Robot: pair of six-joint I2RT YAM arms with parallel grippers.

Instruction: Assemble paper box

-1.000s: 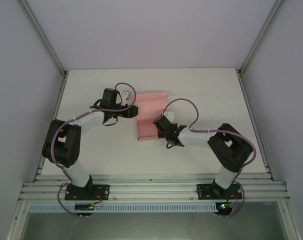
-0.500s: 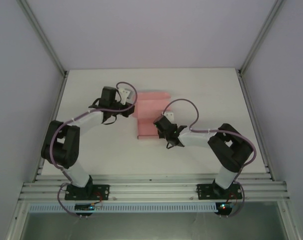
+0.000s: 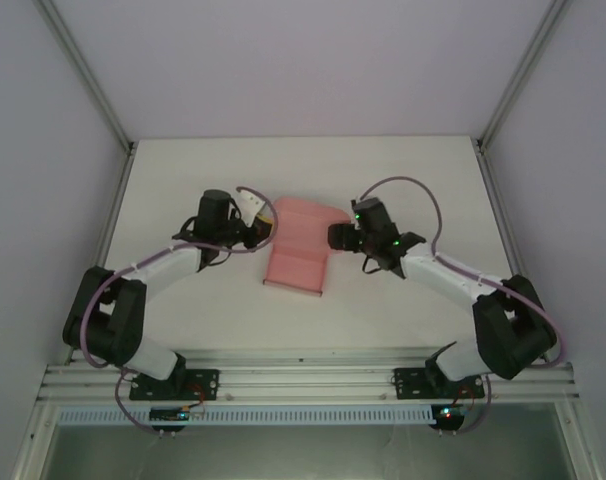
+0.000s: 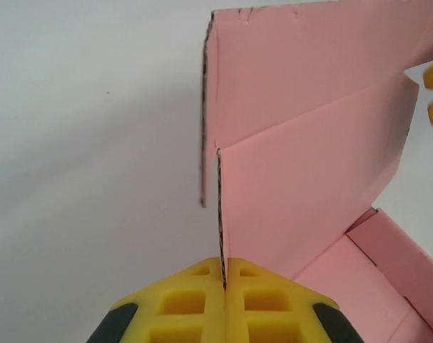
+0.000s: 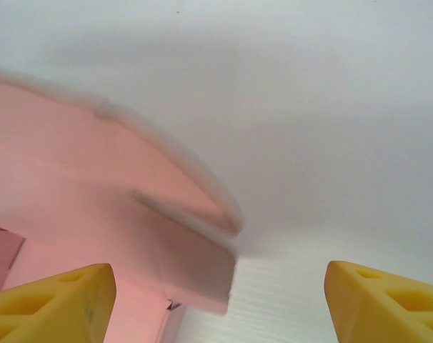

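Note:
The pink paper box (image 3: pixel 299 245) lies partly folded at the middle of the table, long axis running near to far. My left gripper (image 3: pixel 267 222) is at its far left corner, yellow fingers (image 4: pixel 263 300) shut on the thin edge of an upright pink panel (image 4: pixel 302 193). My right gripper (image 3: pixel 335 236) is at the box's right side, open. Its yellow fingertips (image 5: pixel 52 296) stand wide apart, with a blurred pink flap (image 5: pixel 152 207) ahead of the left one and nothing between them.
The white table (image 3: pixel 183 180) is walled by grey panels left, right and behind. An aluminium rail (image 3: pixel 303 380) carrying both arm bases runs along the near edge. Purple cables loop over both arms.
The right arm swung from the box's near right side out to its far right side. The left gripper closed, and the box now sits more toward the near edge.

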